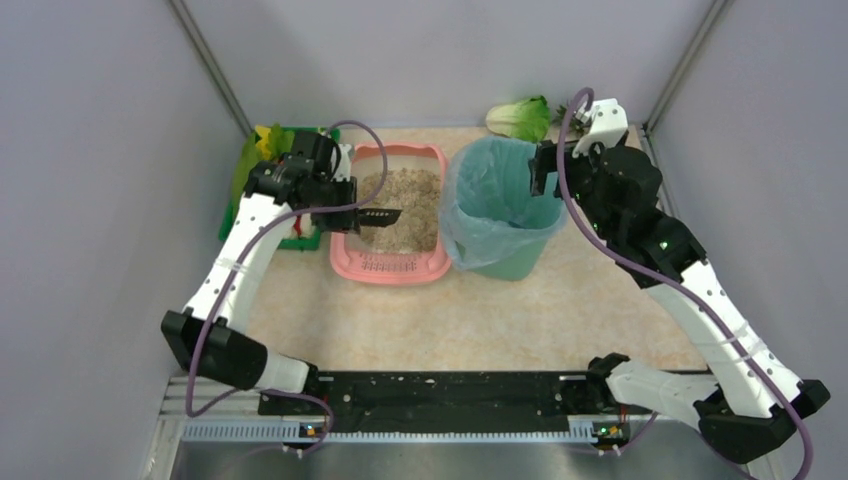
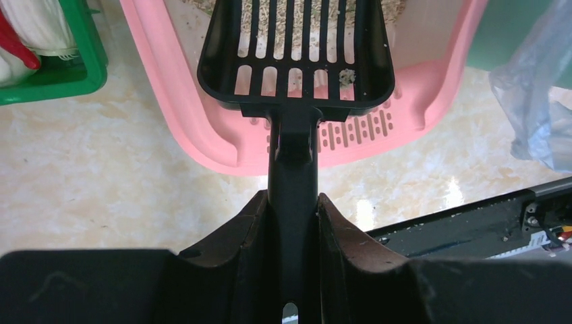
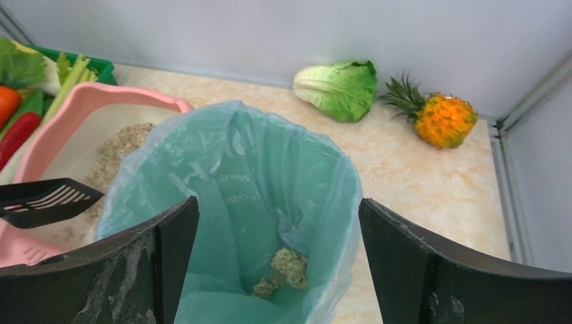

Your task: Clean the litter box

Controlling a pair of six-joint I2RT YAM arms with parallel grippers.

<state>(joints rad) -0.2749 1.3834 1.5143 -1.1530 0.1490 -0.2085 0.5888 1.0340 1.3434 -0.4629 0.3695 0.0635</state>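
Jaws of left gripper clamp scoop handle over litter box; right gripper gapes above bin.

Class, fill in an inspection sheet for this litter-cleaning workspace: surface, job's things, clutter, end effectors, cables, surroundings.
Surface: beige marbled table.
Job's things: pink litter box holds litter; black scoop above it; lined bin holds clumps.
Clutter: green crate of vegetables, cabbage, pineapple.
End effectors: left end effector shut on scoop handle; right end effector open over bin.
Cables: purple cables loop along both arms.
Surroundings: plain grey walls.
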